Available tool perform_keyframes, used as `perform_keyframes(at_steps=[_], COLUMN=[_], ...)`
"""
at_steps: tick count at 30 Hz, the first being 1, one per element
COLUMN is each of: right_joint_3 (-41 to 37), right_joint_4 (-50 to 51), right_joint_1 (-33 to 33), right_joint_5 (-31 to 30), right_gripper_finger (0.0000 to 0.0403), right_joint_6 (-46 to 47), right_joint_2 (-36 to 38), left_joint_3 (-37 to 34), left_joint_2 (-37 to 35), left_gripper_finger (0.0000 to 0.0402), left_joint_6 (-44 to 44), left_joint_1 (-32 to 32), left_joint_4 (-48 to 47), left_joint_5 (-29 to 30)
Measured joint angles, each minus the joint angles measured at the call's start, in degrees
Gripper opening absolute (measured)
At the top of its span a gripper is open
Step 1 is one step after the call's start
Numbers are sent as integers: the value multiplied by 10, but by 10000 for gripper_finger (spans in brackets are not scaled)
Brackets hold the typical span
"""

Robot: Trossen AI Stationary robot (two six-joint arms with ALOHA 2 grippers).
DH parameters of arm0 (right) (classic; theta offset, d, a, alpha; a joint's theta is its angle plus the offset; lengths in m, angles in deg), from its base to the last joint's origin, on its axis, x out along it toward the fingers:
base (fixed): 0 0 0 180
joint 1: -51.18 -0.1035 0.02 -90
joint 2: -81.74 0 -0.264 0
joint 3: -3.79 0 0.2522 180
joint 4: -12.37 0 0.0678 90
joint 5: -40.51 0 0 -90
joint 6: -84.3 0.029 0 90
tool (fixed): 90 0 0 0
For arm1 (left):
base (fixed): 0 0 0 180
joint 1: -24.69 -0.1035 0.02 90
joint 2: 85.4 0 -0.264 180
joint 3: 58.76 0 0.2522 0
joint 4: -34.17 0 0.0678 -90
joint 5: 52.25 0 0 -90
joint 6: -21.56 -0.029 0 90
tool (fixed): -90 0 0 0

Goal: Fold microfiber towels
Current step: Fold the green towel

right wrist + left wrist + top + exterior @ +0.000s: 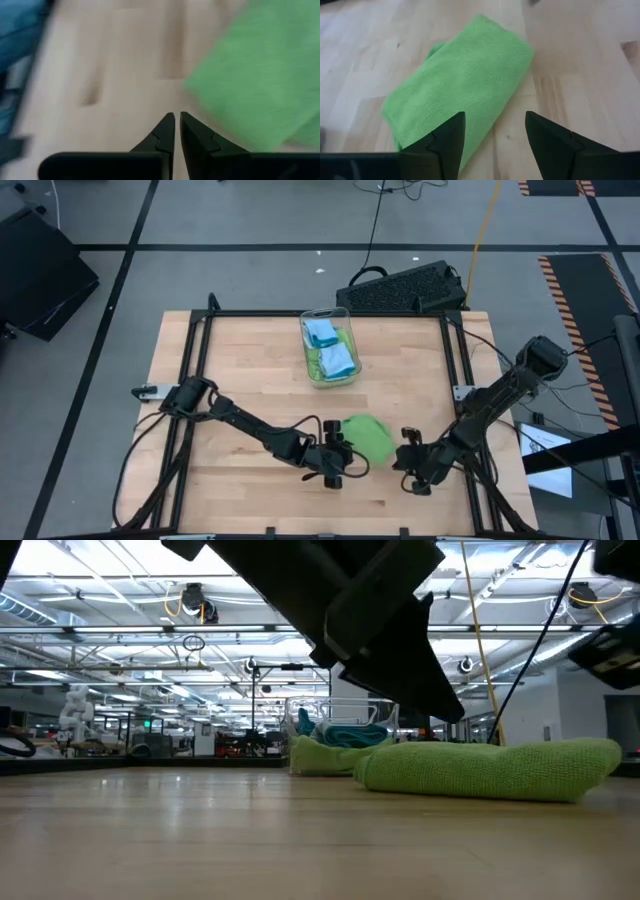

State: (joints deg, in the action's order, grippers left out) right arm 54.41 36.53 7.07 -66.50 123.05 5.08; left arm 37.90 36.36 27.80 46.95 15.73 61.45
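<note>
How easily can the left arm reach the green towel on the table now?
Probably yes, quite easily. The left gripper is open right beside the folded green towel, with nothing between them. The right gripper, shut, waits on the towel's other side and does not block the way.

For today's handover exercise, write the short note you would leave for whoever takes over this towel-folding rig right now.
Left gripper: open, empty, at the near edge of the green towel.
Right gripper: shut, empty, on the towel's other side.
Things: the green towel lies folded on the table, mid-front. Clear bin at the back holds blue and green towels.
Done: the green towel looks folded.
Left: probably the bin's towels, which look bunched.
</note>
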Motion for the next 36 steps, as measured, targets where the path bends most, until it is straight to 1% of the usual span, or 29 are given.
perform_keyframes(at_steps=[1,3,6,9,10,11,14,17,20,27,30,34,36], right_joint_3=[0,0,0,0,0,0,0,0,0,0,0,0,0], right_joint_4=[1,7,8,9,8,9,9,14,20,18,12,10,10], right_joint_1=[-6,-14,-17,-7,0,6,30,56,77,113,127,139,142], right_joint_5=[9,10,7,2,-5,-11,-25,-24,-24,-19,9,41,53], right_gripper_finger=[20,20,20,20,20,20,20,20,20,20,20,20,20], right_joint_6=[8,19,22,23,22,22,22,22,13,0,-16,-37,-46], right_joint_2=[5,6,-16,-48,-59,-70,-92,-98,-96,-91,-91,-90,-89], left_joint_3=[0,0,0,0,0,-1,-21,-41,-67,-74,-75,-75,-75], left_joint_2=[0,0,0,0,0,0,5,4,3,4,4,0,-12], left_gripper_finger=[209,209,209,209,209,209,209,209,209,209,209,209,209], left_joint_6=[1,8,49,100,118,136,168,166,163,146,148,145,149], left_joint_1=[1,2,-3,-20,-26,-34,-53,-67,-73,-54,-40,-21,-17], left_joint_4=[-3,-18,-52,-101,-120,-136,-135,-96,-36,15,27,19,-7], left_joint_5=[7,40,94,108,101,81,5,-48,-86,-172,-204,-224,-227])
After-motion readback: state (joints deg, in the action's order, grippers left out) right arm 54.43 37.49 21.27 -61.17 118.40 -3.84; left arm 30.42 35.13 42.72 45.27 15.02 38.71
